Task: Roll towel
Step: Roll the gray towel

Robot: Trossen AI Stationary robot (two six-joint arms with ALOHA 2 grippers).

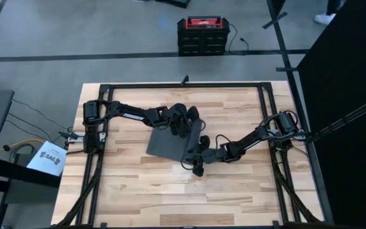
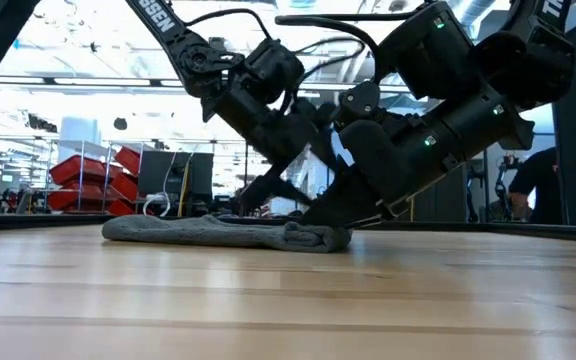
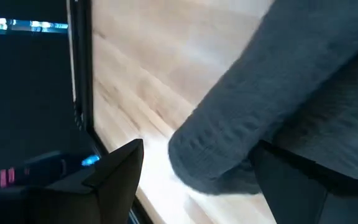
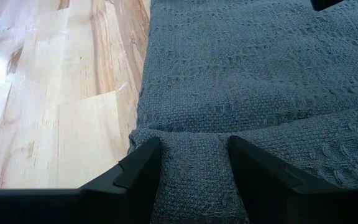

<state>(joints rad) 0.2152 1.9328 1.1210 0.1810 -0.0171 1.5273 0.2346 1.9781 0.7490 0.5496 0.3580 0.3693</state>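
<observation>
From above, the dark grey towel lies mid-desk, with the left gripper at its far right edge and the right gripper at its near right corner. The low view shows a raised fold at the towel's right end. The left wrist view shows that rolled edge lying between its fingers; whether they pinch it cannot be told. The right wrist view shows its fingers apart, with a cloth ridge between them.

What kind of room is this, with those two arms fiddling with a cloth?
Probably a robotics lab or workshop. The wooden table carries a black metal frame with both arms mounted on it, red storage bins line the room behind, and a red and black tool case sits on the floor.
</observation>
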